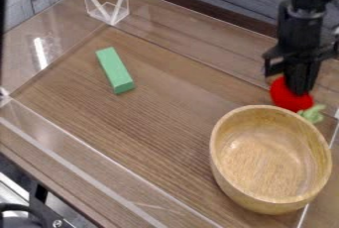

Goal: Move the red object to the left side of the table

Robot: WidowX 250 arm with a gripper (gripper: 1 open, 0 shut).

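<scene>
Red object (292, 94): held between the jaws (291, 76), near the right-hand edge of the view. Rounded, bright red, largely below the dark fingertips as seen here. Pale green leafy stub (312, 114) poking out on the side of the fruit away from the jaws, pointing toward the lower right of the view. Jaws narrow, closed on the fruit, one dark finger seen to either side at its upper part. Contact with the bench beneath: cannot tell from this angle.

Wooden bowl (217, 158): just below the jaws and the fruit in the view, far larger than the fruit, round, pale, open side up. Nothing seen inside. Gap or touch between rim and fruit: too close to call.

Green block (117, 70): well apart from the jaws, off to the left of the view and roughly level with them. Rectangular, lying slightly aslant on the bench (153, 123).

White wire-like piece (107, 8): also well apart from the jaws, up and to the left, close to the far edge of the bench. Exact nature hard to make out.

Bench brown, wood-grained, spreading leftward from the jaws.
</scene>
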